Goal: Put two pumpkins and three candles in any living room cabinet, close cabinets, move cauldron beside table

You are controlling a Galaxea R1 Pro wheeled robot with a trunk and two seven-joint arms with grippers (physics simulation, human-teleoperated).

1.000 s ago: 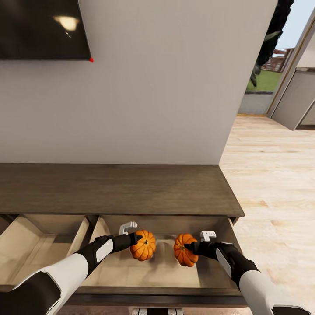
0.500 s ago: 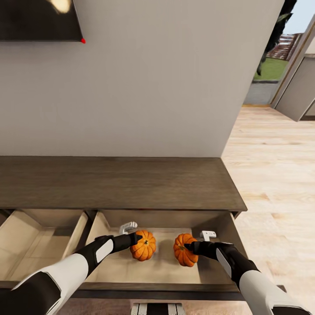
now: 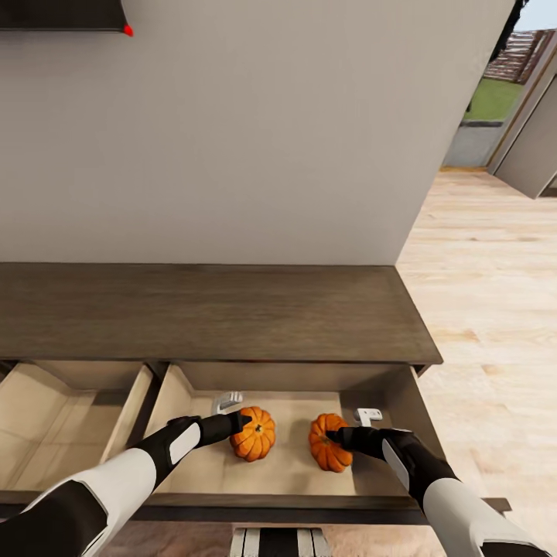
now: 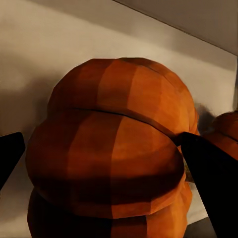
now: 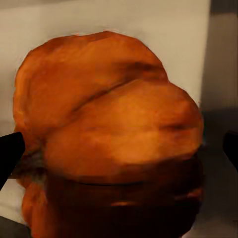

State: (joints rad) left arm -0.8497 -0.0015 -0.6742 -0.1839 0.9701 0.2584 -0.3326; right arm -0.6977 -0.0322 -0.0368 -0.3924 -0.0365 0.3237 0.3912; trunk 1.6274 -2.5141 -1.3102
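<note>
Two pumpkins — left pumpkin (image 3: pixel 253 434) clamped in left claw (image 3: pixel 241 422), right pumpkin (image 3: pixel 329 442) in right claw (image 3: pixel 334 437) — hang inside the open cabinet (image 3: pixel 232 317) drawer; next, release both.

Lower centre of the head view: open drawer (image 3: pixel 193 480) of the cabinet (image 3: pixel 209 313), pale floor bare toward the near rim and along the left wall. Mid-drawer blocked by two pumpkins: left pumpkin (image 3: pixel 253 434) clamped in the left gripper (image 3: pixel 242 422), right pumpkin (image 3: pixel 329 442) clamped in the right gripper (image 3: pixel 331 437). Narrow gap between them. Lower left: second open drawer (image 3: pixel 54 429), unobstructed. Above, cabinet top bare, backed by wall (image 3: pixel 255 131).
</note>
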